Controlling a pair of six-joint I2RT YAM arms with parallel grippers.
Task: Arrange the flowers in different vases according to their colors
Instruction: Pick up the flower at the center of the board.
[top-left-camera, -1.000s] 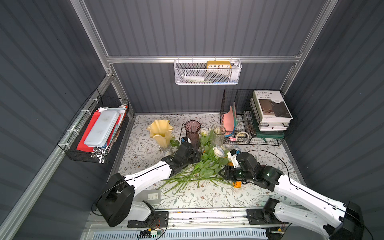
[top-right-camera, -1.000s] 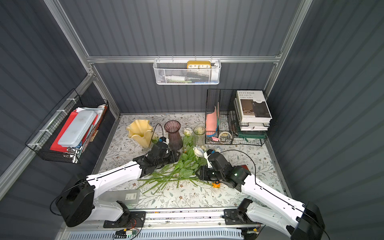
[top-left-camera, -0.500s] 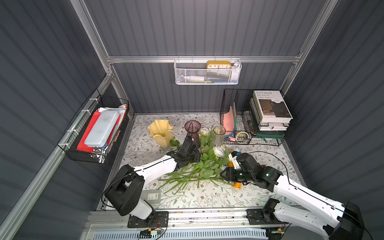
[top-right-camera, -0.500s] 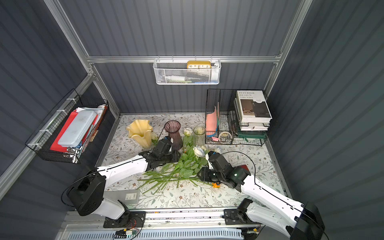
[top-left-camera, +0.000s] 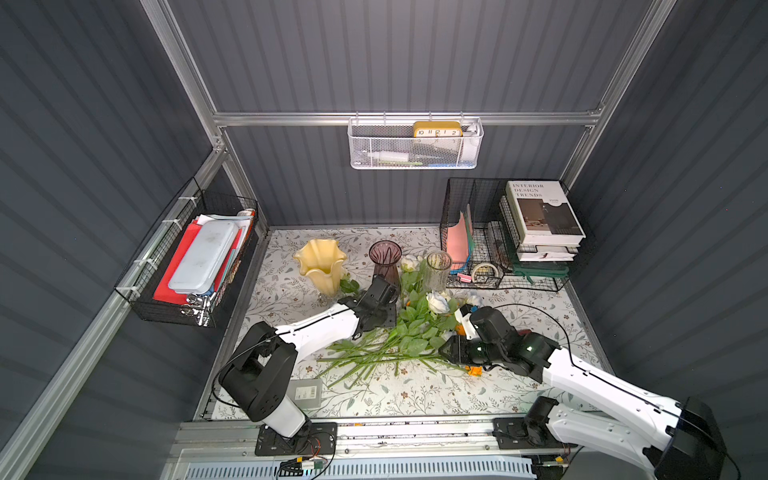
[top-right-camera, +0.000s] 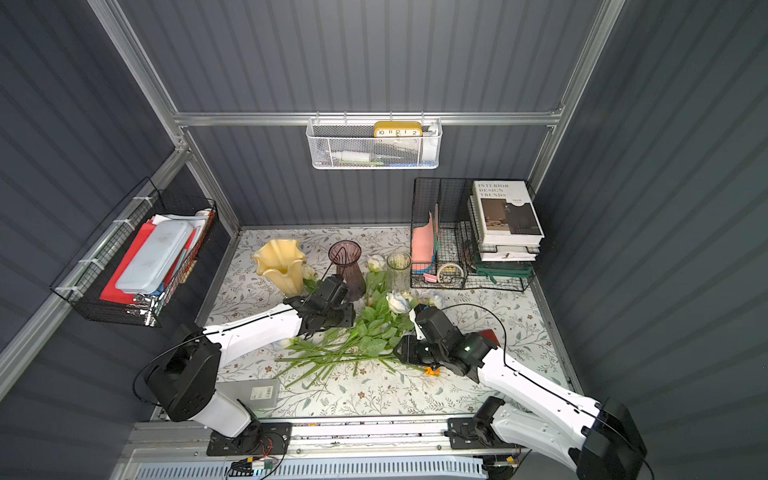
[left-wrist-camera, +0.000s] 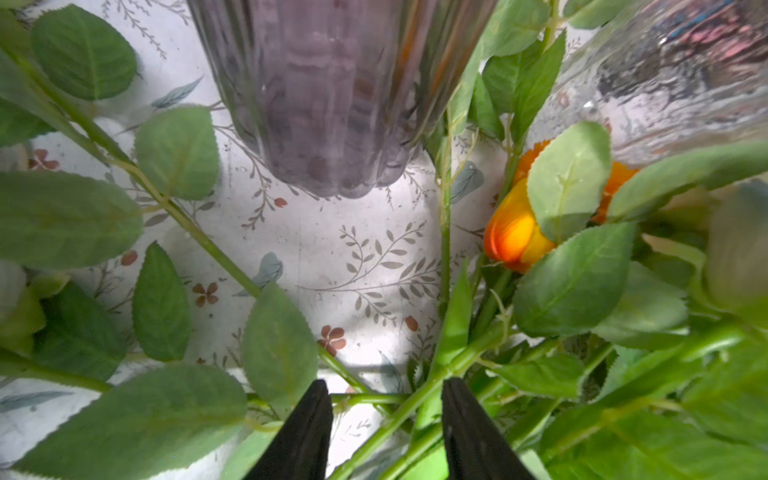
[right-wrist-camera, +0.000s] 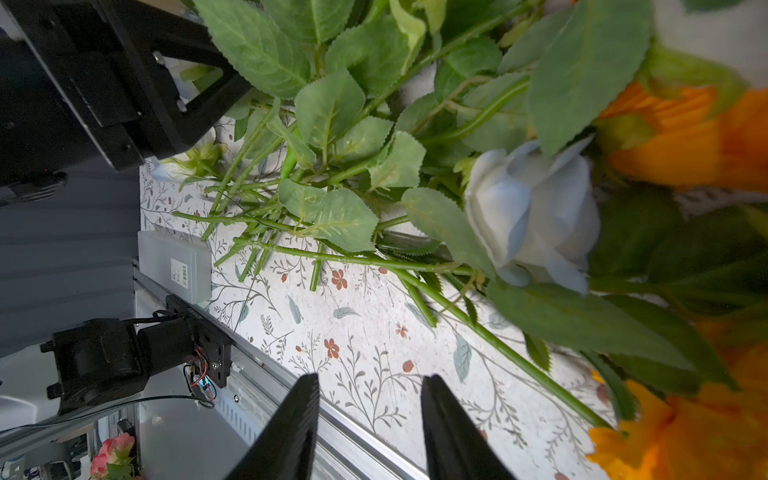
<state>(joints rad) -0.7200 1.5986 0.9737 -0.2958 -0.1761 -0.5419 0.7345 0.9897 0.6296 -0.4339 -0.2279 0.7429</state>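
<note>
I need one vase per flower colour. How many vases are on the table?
3. A pale yellow ruffled vase stands toward the robot's left, a smoky purple vase in the middle, and a clear ribbed vase beside the black wire rack. None seems hidden.

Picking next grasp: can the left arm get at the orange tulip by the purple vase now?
Probably yes. The orange tulip lies just ahead of the left gripper, beside the purple vase; only a leaf drapes over it, and stems cross between the open jaws.
</note>
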